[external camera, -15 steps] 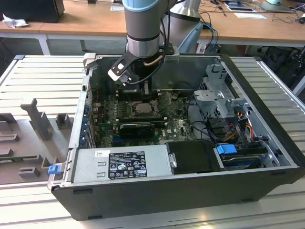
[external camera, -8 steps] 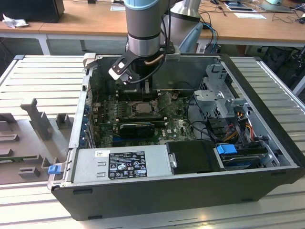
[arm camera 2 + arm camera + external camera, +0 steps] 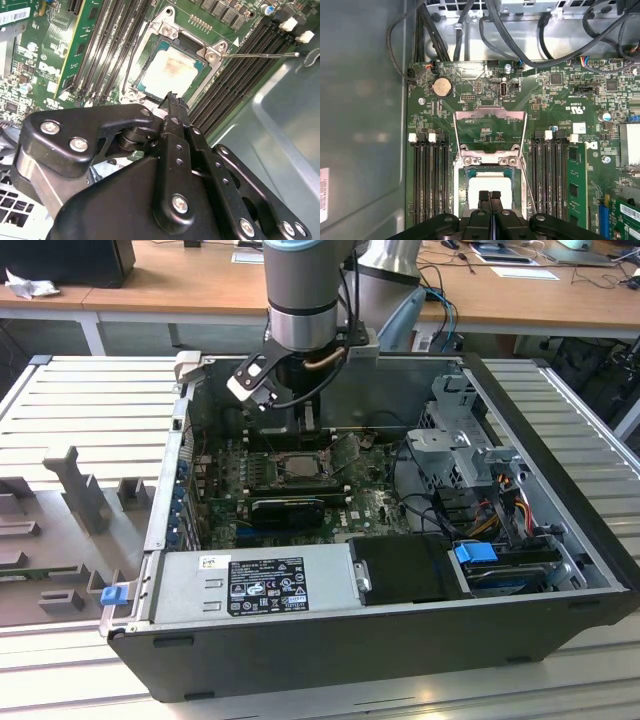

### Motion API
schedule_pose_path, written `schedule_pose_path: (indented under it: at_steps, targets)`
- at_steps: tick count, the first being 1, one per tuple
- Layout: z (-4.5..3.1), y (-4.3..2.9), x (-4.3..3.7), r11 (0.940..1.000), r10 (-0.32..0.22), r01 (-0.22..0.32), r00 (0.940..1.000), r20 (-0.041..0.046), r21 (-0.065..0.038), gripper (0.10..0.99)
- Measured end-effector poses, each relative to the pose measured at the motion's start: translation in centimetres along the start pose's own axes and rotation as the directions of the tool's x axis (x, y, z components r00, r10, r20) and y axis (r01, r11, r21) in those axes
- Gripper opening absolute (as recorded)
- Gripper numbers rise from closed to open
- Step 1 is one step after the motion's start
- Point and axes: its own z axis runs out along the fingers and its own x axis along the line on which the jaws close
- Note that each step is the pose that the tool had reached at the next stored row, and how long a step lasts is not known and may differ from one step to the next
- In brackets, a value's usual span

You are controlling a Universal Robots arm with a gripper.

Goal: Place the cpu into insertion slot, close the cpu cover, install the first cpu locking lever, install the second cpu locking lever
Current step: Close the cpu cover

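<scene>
The cpu (image 3: 170,70) lay flat in the insertion slot (image 3: 199,64), toward the far side of the case, so that step looked done. The cpu cover (image 3: 490,115) stood flipped open. The gripper (image 3: 490,196) hung just above the cpu, pinched together w/ nothing inside, prob. to make one thin tip.

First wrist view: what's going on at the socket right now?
The arm's gripper is shut, holding nothing, and sits right over the cpu; I cannot tell whether it touches. The cpu lies in the insertion slot. The cpu cover is open, tilted back over the green board, and a thin locking lever stands free beside the slot.
</scene>
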Motion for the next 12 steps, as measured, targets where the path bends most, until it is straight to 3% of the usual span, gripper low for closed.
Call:
schedule_pose_path:
  at_steps: [2,5,12]
  targets:
    - [-0.6,0.05,0.03,1.0,0.0,0.0,1.0,0.0,0.0,0.106]
    - [-0.64,0.51,0.04,1.0,0.0,0.0,1.0,0.0001,0.0,0.106]
    - [-1.23,0.65,0.08,1.0,0.0,0.0,1.0,-0.0002,0.0,0.106]
